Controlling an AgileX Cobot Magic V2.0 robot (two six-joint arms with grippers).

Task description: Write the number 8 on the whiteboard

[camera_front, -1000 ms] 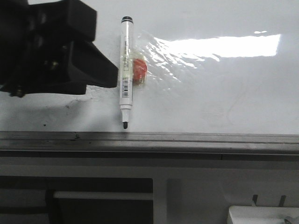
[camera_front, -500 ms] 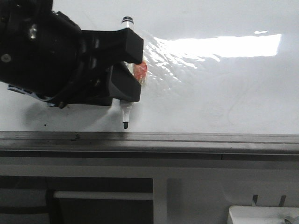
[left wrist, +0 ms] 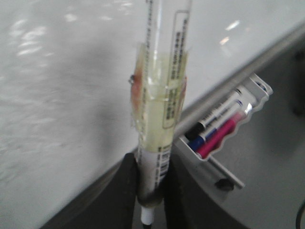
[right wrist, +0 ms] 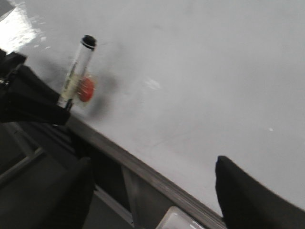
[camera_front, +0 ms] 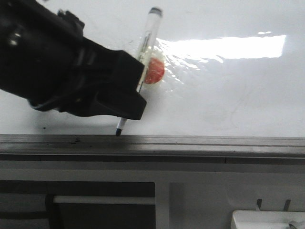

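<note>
The left gripper (camera_front: pixel 125 106) clamps a tilted marker (camera_front: pixel 145 45), its tip at the whiteboard's (camera_front: pixel 238 90) grey rail (camera_front: pixel 214 141). The right gripper (right wrist: pixel 152 191) stands apart, empty. No 8 shows.

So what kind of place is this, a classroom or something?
Possibly a classroom or lab corner: a large glossy whiteboard with a metal edge rail, a small tray of spare coloured markers, and the left gripper holding a marker.

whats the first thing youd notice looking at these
The big black left gripper fills the left of the front view, shut on a tilted marker with an orange-red blob taped to it. Behind it, the glossy whiteboard bears a bright glare and no 8 yet.
</note>
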